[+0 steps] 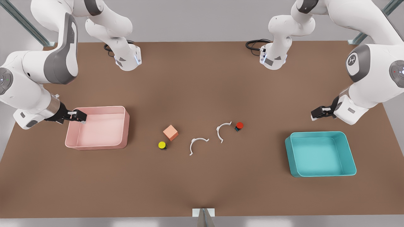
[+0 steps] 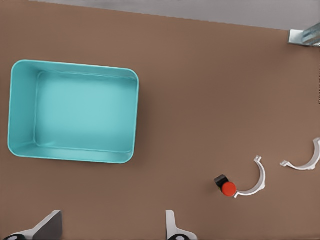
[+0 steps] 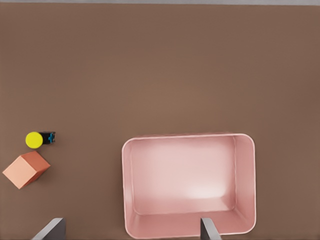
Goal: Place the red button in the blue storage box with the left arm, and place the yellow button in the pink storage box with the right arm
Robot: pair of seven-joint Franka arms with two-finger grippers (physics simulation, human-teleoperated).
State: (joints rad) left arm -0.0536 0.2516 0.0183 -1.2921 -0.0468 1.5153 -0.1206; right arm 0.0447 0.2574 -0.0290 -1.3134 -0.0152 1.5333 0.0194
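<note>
Both grippers open-fingered, left (image 1: 316, 112) above blue box (image 1: 320, 154), right (image 1: 79, 117) over pink box (image 1: 98, 127) rim; red button (image 1: 239, 126), yellow button (image 1: 162, 145) on surface mid-table; no writing legible.

Buttons (image 1: 239, 125) (image 1: 162, 145) outside both boxes (image 1: 320, 153) (image 1: 98, 127)

Front view high, facing arms; wrist views look down, sharing table (image 1: 202, 78) with front.

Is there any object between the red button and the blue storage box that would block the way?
Nothing visible does. Bare table lies between the red button and the blue storage box. The white curved clip close to the button lies on its far side from the box. The left gripper, open, hovers near the box.
</note>
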